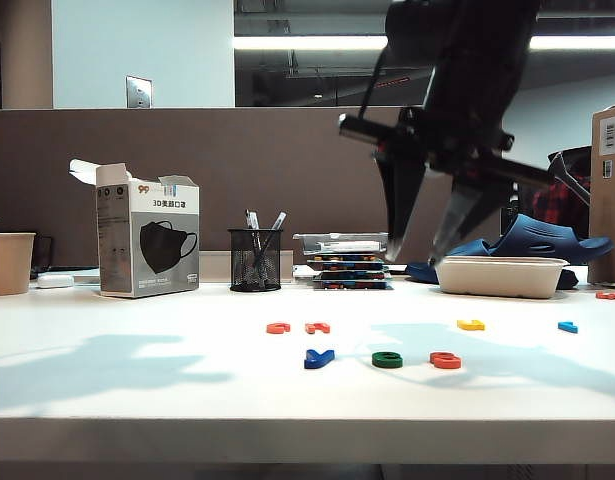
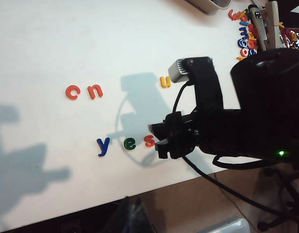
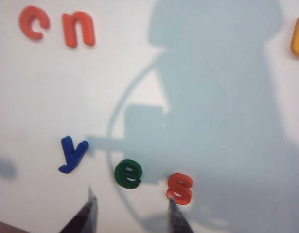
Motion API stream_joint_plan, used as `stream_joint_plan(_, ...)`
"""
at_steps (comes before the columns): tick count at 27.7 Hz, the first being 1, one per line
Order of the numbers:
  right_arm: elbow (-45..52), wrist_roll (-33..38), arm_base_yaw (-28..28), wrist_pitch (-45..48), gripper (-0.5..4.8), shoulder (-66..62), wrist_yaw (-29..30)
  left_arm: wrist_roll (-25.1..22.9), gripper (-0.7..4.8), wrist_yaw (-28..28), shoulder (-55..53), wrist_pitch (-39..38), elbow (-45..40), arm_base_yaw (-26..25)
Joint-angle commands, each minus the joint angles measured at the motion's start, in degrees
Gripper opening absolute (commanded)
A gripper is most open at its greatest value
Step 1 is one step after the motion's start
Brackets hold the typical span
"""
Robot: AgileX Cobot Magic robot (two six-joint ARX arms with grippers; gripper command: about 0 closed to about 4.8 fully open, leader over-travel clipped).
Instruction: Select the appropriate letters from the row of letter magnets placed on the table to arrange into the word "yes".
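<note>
Flat plastic y point(image 3: 72, 154), rounded e point(image 3: 128, 174), s point(image 3: 180, 188) on smooth table point(image 1: 137, 390), right tool point(image 1: 419, 252) apart above, left tool just in view.

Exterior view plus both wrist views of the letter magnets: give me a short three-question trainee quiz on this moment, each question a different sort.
1. True or false: the blue y, green e and red s lie in one row on the table, spelling "yes".
2. Multiple choice: the right end effector is A) shut on the s, B) open and raised above the table, empty, C) resting on the yellow letter.
3. Fill in: the two orange-red letters left behind read c and ____.

Key: 1 true; 2 B; 3 n. The left end effector is just in view in the left wrist picture.
</note>
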State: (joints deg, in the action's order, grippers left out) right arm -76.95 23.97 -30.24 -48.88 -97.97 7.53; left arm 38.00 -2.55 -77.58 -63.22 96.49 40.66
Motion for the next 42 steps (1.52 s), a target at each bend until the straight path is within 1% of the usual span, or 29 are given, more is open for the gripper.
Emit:
stream_joint_plan(1, -3.43, -2.38, 0.46, -3.08, 1.8, 0.22, -0.33, -0.22, -0.05, -0.04, 0.13, 0.31, 0.17, 0.02)
stream_joint_plan(6, -7.13, -4.33, 1.36, -5.42, 1.77, 1.38, -0.52, -0.22, -0.05, -0.04, 0.13, 0.31, 0.17, 0.02)
stream_joint_plan(8, -7.63, -4.85, 1.64, -5.35, 1.41, 2.32, -1.68, -0.22, -0.05, -0.04, 0.13, 0.33, 0.17, 0.02)
stream_joint_plan(9, -7.61, -5.4, 2.19, -5.27, 1.11, 3.1, -1.66, -0.22, -0.05, -0.04, 0.13, 0.31, 0.17, 0.02)
stream_joint_plan(11, -7.61, -6.38, 2.91, -5.31, 0.68, 4.5, -1.75, -0.22, -0.05, -0.02, 0.13, 0.31, 0.17, 0.02)
stream_joint_plan(15, -7.61, -7.74, 4.68, -5.35, 0.28, 7.61, -3.06, -0.22, -0.05, -0.04, 0.13, 0.31, 0.17, 0.02)
stream_joint_plan(16, -7.61, -8.13, 5.22, -5.31, 0.07, 8.68, -3.23, -0.22, -0.05, -0.07, 0.13, 0.31, 0.17, 0.02)
stream_joint_plan(17, -7.61, -8.55, 5.73, -5.29, -0.01, 9.57, -3.54, -0.22, -0.05, -0.02, 0.13, 0.31, 0.17, 0.02)
stream_joint_plan(23, -7.58, -10.97, 9.2, -5.29, -0.01, 16.0, -5.38, -0.22, -0.05, -0.04, 0.13, 0.31, 0.17, 0.02)
stream_joint_plan(26, -7.56, -11.37, 12.44, -5.33, -0.01, 20.83, -5.46, -0.22, -0.05, -0.02, 0.13, 0.31, 0.17, 0.02)
stream_joint_plan(27, -7.56, -13.0, 13.81, -5.33, -0.01, 23.21, -6.12, -0.22, -0.05, -0.02, 0.13, 0.31, 0.17, 0.02)
stream_joint_plan(31, -7.56, -13.88, 16.57, -5.35, -0.01, 27.21, -7.02, -0.22, -0.05, -0.02, 0.13, 0.33, 0.17, 0.02)
stream_joint_plan(42, -7.5, -16.96, 25.09, -7.5, -0.01, 34.23, -6.97, -0.22, -0.05, -0.02, 0.13, 0.33, 0.17, 0.0)
